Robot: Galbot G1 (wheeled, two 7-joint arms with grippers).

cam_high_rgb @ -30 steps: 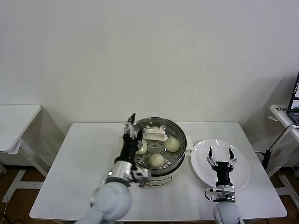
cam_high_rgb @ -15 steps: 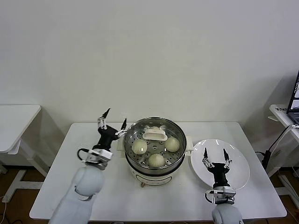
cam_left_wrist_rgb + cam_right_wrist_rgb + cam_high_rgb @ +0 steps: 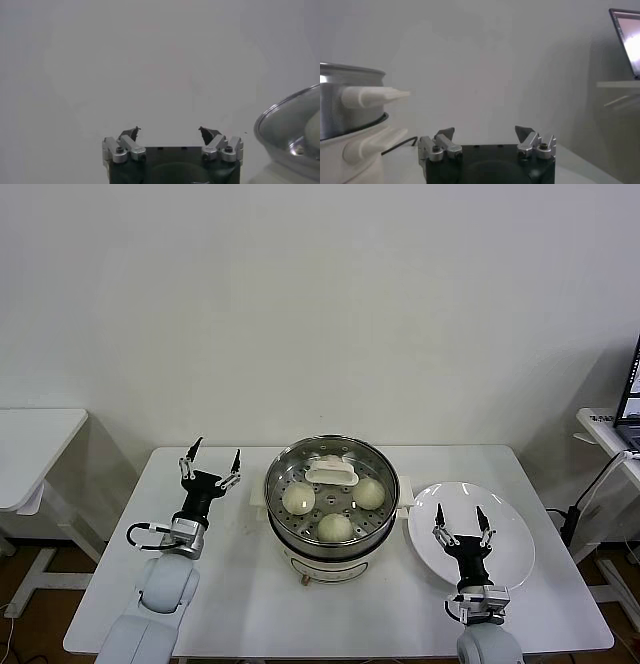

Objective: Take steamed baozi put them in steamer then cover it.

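A white rectangular table [image 3: 200,584] with a smooth matte top carries everything, set before a plain pale wall [image 3: 320,304]. A second white table [image 3: 30,444] stands off to the robot's left, and at the far right edge another white surface holds a laptop [image 3: 632,399] with its screen lit.

Near the middle of the table sits the steamer [image 3: 332,502], a round, shiny stainless-steel pot on a white electric base with small white side handles; its perforated tray shows through the cover [image 3: 331,472], a clear glass lid with a metal rim and a white oblong handle, which lies on top of the pot. Inside, three steamed baozi [image 3: 335,527] are plain to see, smooth, round and cream-white, and a fourth is only partly visible behind the lid's handle. Just beside the steamer on the robot's right lies a flat, glossy white plate [image 3: 515,514].

The left gripper [image 3: 210,462] hangs over bare table to the left of the steamer, apart from it, its dark fingers spread wide and holding nothing. The right gripper [image 3: 459,516] is raised over the plate, fingers likewise spread and empty. Nothing stands between either gripper and the pot.
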